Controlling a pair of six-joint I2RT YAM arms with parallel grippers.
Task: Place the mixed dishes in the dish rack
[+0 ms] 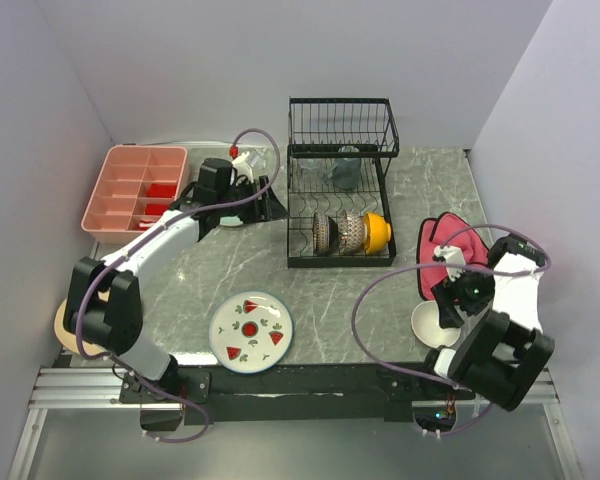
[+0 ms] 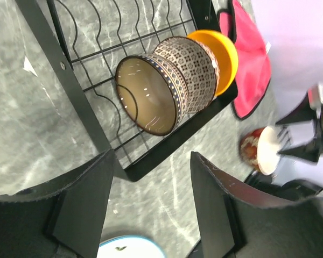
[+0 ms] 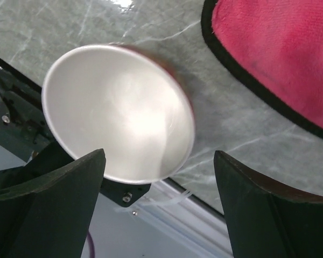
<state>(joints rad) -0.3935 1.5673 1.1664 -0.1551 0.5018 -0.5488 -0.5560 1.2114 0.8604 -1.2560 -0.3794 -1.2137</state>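
White bowl: upright on the tabletop, right of the dish rack, toward the arms. Probably ceramic, so stiff, breakable and slick-glazed. Best pinched across the rim wall.
Right fingers: spread wide, straddling the bowl, holding nothing.
Left fingers: partly open, empty, just left of the rack.

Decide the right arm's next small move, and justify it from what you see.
Probably lower the right gripper onto the white bowl's rim and close. Its jaws stand open above the bowl, which sits ungripped on the table beside the red cloth, while three bowls already stand in the dish rack.
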